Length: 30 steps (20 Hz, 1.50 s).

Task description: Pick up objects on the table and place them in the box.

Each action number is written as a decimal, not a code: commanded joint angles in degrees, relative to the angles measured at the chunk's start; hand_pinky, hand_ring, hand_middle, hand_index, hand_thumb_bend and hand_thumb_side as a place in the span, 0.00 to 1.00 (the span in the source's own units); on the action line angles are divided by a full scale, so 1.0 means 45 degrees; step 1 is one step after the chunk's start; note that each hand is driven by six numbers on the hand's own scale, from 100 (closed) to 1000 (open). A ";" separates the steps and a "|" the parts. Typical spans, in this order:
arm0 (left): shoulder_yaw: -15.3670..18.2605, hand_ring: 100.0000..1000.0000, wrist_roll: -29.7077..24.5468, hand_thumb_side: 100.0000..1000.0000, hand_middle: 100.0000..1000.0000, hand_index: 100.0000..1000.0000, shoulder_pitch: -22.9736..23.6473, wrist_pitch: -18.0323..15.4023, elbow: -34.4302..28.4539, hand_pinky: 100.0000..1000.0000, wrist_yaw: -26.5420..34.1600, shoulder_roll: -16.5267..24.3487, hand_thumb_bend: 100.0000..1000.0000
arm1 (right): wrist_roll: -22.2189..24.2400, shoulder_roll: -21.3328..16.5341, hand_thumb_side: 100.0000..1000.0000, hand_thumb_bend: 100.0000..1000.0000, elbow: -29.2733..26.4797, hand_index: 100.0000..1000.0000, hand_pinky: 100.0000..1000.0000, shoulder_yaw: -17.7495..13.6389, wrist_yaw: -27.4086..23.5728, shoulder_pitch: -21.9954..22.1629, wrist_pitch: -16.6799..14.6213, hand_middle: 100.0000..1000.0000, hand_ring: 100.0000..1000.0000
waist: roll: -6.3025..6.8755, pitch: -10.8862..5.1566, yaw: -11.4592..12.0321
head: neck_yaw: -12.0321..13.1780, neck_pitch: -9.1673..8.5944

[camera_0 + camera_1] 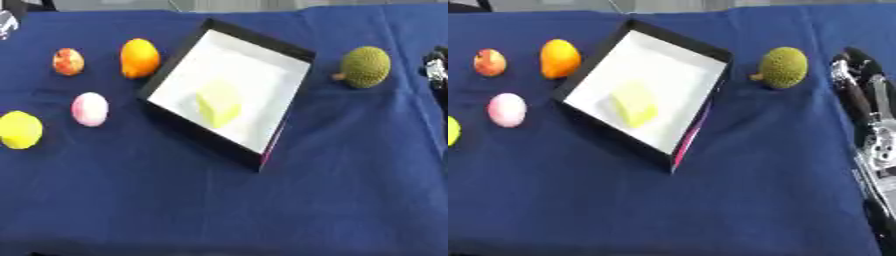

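- Box (175, 77), black outside and white inside, set askew near bench (219, 210) centre on blue cloth.
- Pale yellow-green object (217, 104) lying inside box, on white floor.
- Orange fruit (139, 58) just beside box at 9 o'clock, apart from its wall.
- Red-yellow mottled fruit (68, 61) further out at 9 o'clock, beside orange fruit.
- Pink-white egg-shaped object (90, 109) at 8 o'clock from box, well apart.
- Yellow round fruit (19, 130) at 8 o'clock, near left edge.
- Green bumpy fruit (364, 66) at 2 o'clock from box, near.
- Right hand (857, 82) at 3 o'clock by right edge, fingers (848, 62) straight, holding nothing, near green bumpy fruit without touching.
- Left hand partly seen at top left corner.
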 commanded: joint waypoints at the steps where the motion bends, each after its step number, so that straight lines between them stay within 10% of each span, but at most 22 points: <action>1: -0.0540 0.93 -0.2008 0.38 0.88 0.94 -0.0290 0.0532 0.0513 0.87 -0.0504 0.1603 0.47 | 0.0049 -0.0396 0.65 0.00 -0.0084 0.89 0.98 -0.0001 0.0092 -0.0093 -0.0012 0.79 0.82 | 0.0170 -0.0847 -0.0035 | 0.0062 0.0058; 10: -0.1596 0.94 -0.6634 0.44 0.86 0.90 -0.0990 0.0251 0.1543 0.87 -0.2705 0.1860 0.64 | 0.0096 -0.0391 0.65 0.00 -0.0052 0.89 0.98 0.0033 0.0104 -0.0120 -0.0009 0.79 0.82 | 0.0189 -0.0840 -0.0124 | 0.0130 -0.0062; 30: -0.1881 0.95 -0.8774 0.32 0.87 0.90 -0.0402 -0.0582 0.2758 0.90 -0.3416 0.1933 0.70 | 0.0058 -0.0470 0.66 0.00 -0.0059 0.89 0.98 0.0006 0.0095 -0.0083 0.0011 0.79 0.82 | 0.0184 -0.0738 -0.0140 | 0.0323 -0.0042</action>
